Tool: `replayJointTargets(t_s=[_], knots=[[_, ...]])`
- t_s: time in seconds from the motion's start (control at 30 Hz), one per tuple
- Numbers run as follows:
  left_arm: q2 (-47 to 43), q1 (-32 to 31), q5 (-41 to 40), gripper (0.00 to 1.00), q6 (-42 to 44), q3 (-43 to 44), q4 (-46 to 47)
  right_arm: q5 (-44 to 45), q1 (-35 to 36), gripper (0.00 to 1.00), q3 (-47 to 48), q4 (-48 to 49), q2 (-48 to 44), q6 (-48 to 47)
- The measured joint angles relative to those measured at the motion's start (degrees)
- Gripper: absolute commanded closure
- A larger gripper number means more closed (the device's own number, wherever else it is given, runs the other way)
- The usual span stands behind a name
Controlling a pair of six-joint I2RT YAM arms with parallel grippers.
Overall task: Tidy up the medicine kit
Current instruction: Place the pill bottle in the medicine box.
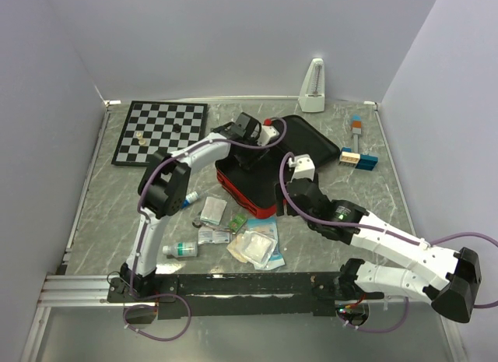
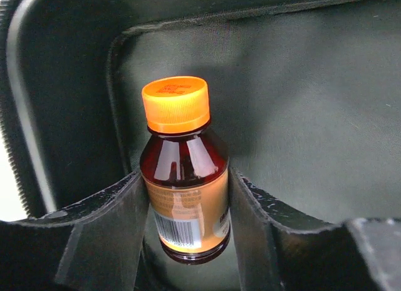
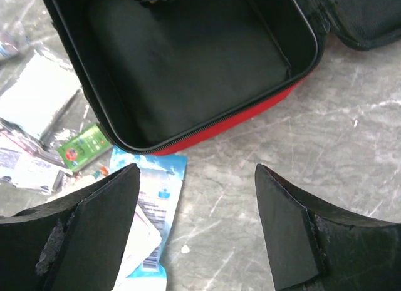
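Left gripper (image 2: 186, 178) flanks a bottle (image 2: 182, 159) inside the medicine kit (image 1: 249, 198); grip unclear. Right gripper (image 3: 195, 178), at the kit's 4 o'clock, gapes wide.

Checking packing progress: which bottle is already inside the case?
The amber bottle with the orange cap, between the fingers of the left gripper inside the medicine kit. The clear bottle lies on the table, outside it.

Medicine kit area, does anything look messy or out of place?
Yes. Packets and a clear bottle lie scattered and overlapping on the table beside the open medicine kit, rather than inside it.
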Motion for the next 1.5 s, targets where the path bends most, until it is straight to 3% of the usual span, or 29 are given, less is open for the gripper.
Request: replayJointTargets(t_s=[0.3,0.33,0.4,0.5,0.6,0.87,1.1,1.5], knots=[[1.18,-1.18,-6.08,0.30,-2.10,2.51,2.78,-0.22,0.00,0.19,-1.05,-1.05,-0.87,1.14],[1.11,-1.20,-6.43,0.23,-2.56,2.69,3.32,-0.24,0.00,0.19,-1.05,-1.05,-0.94,1.16],[0.90,-1.29,-6.62,0.21,-3.48,2.67,3.54,-0.26,0.00,0.19,-1.05,-1.07,-1.11,1.16],[-1.20,-1.53,-7.34,0.27,-4.61,0.63,4.39,-0.42,0.00,0.19,-1.05,-1.09,-1.33,1.16],[-6.05,-1.70,-7.43,0.40,-7.08,-3.89,4.81,-0.57,0.00,0.19,-1.07,-1.05,-1.33,1.16],[-16.22,-3.67,-9.77,0.63,-20.46,-15.02,6.71,-1.05,0.00,0.20,-1.49,-0.90,-1.27,1.22],[-10.62,-3.96,-11.58,0.66,-27.56,-14.36,4.33,-1.05,0.00,0.20,-1.49,-0.90,-1.20,1.22],[-4.70,-3.80,-16.20,0.61,-32.24,-9.62,3.74,-1.03,0.00,0.20,-1.73,-0.92,-1.22,1.20]])
